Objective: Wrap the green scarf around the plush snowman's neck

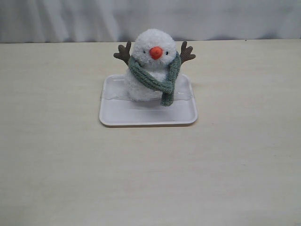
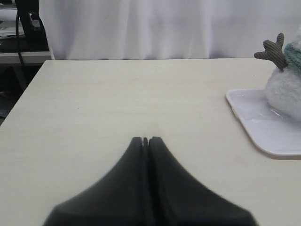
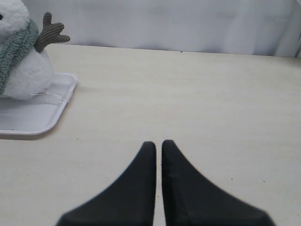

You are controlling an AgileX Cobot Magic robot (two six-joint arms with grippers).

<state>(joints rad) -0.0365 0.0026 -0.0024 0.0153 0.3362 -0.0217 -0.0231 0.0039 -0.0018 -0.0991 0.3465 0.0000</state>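
The plush snowman stands upright at the back of a white tray, facing the exterior view. The green scarf lies around its neck, its ends crossing in front and one end hanging down the right side. Neither arm shows in the exterior view. My left gripper is shut with nothing in it, over bare table well away from the snowman. My right gripper is shut and empty too, its jaws nearly touching, far from the snowman and scarf.
The pale wooden table spreads wide around the tray. A white curtain hangs behind the table's far edge. Dark equipment and cables stand beyond the table's corner in the left wrist view.
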